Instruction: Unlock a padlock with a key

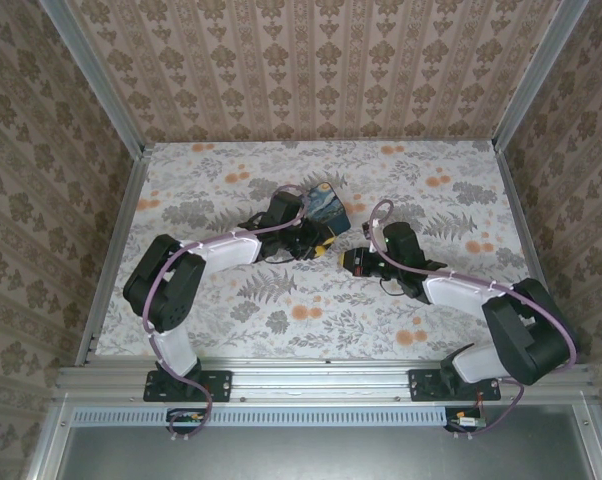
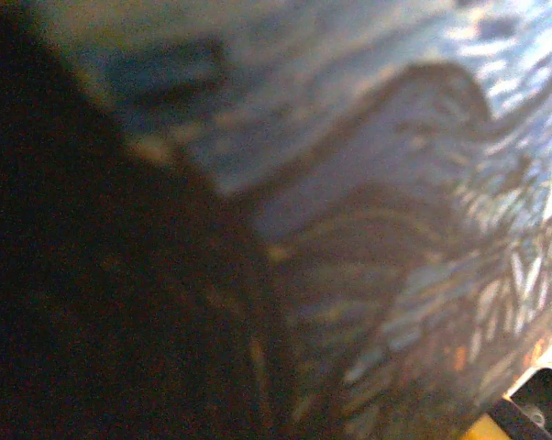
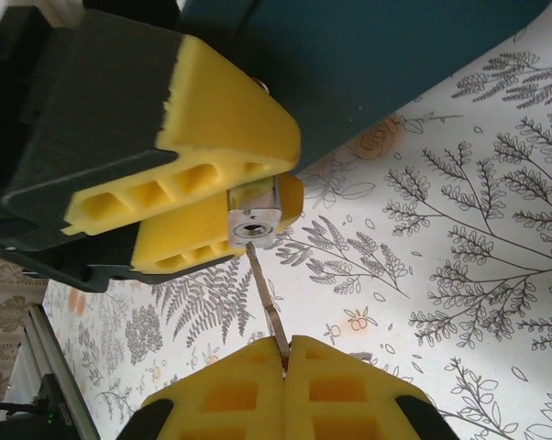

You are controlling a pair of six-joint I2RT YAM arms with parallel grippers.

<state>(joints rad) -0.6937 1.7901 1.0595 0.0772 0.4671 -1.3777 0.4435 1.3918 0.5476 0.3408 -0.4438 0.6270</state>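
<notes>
The step in hand looks like insertion, bringing key to keyhole. The left hand point(image 3: 290, 174) has its yellow foam fingers closed on the tiny silvery, square-bodied metal padlock point(image 3: 254, 220). It holds the padlock over the floral-patterned table point(image 3: 459, 229), keyhole face turned toward the right hand point(image 3: 285, 359). That hand is pinched fully shut on the thin grey metal key point(image 3: 265, 293), whose blade slants up until its tip meets the padlock at the keyhole's lower edge. Whether it has entered, I cannot tell. A dark blue swirl-painted box point(image 1: 323, 203) stands just behind the left hand. Next, I judge, the blade needs squaring to the keyhole, a straight push in, then a turn.
</notes>
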